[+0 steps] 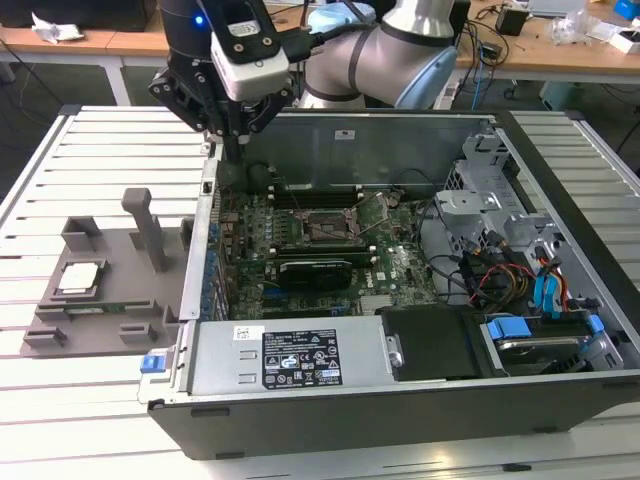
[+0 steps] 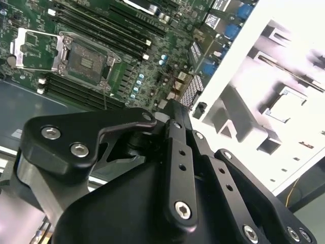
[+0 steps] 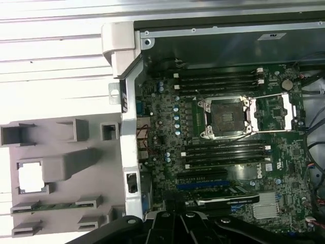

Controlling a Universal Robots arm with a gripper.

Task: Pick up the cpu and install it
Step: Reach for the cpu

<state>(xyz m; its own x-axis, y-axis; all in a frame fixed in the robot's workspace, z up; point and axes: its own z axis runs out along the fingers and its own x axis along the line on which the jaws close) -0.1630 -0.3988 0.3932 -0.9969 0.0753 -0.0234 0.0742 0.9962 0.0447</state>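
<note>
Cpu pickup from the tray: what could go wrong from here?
1. The cpu lies in a tray pocket near a tall post. The pincer could clip that post coming down.
2. The case wall stands between tray and socket, so a low carry may hit it.
3. The socket's frame is flipped open beside it, and a skewed drop could snag there.

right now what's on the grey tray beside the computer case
The cpu lies in a recess of the grey tray, near its upright post. A green strip lies in another slot. Whatever is under the cpu is covered.
</note>
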